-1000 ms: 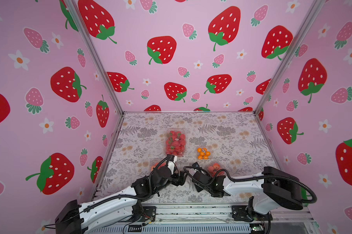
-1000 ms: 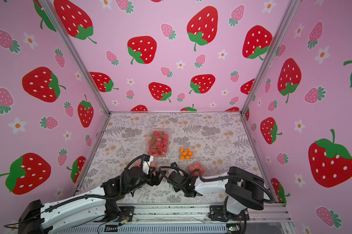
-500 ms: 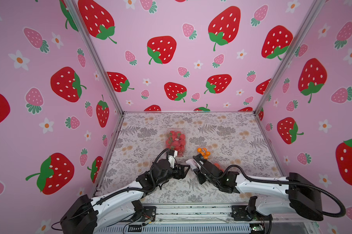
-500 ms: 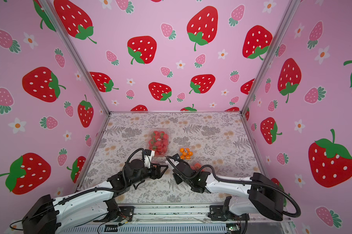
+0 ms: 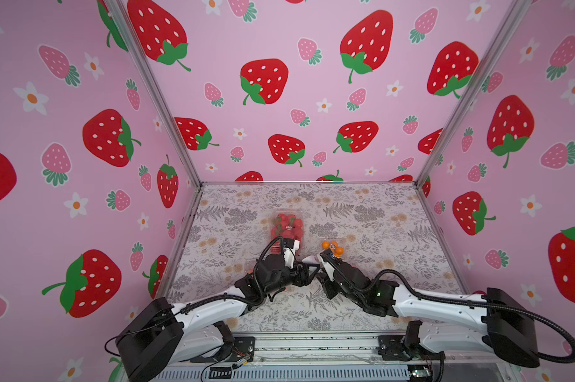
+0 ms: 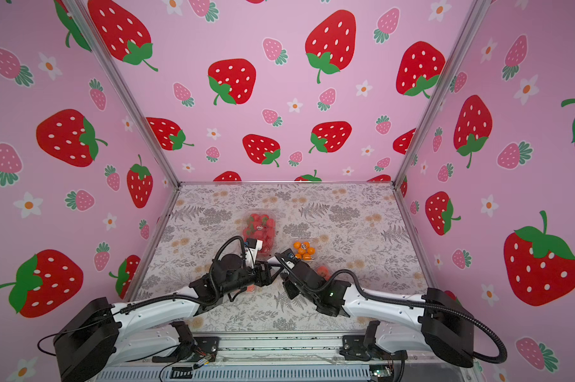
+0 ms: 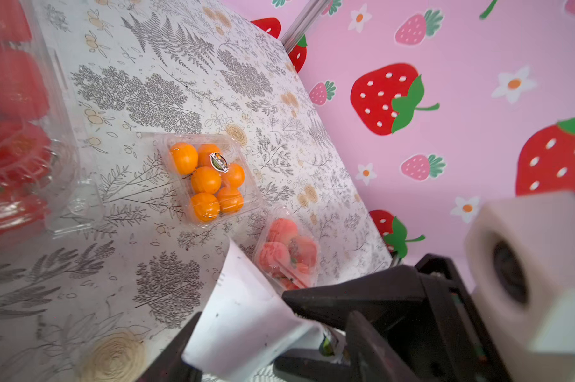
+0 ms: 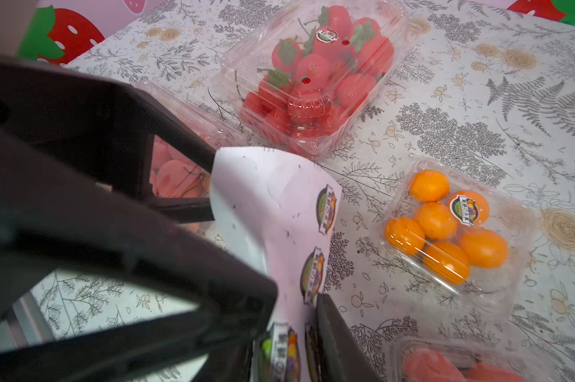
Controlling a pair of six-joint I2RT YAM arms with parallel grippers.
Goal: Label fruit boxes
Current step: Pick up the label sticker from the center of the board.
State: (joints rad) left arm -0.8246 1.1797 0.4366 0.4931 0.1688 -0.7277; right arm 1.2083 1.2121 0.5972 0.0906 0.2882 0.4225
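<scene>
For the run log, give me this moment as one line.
right gripper: shut on sticker sheet | left gripper: open, straddling the sheet | stickered: strawberry box, orange box

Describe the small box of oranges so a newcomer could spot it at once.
On the floral table, look right of the large strawberry box. The small clear box of oranges sits there; it alone holds bright orange fruit, its neighbours red or pink.

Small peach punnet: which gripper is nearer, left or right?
Right. The right gripper holds the sticker sheet just beside the small peach punnet; the left gripper is across the sheet, by the large peach punnet.
</scene>
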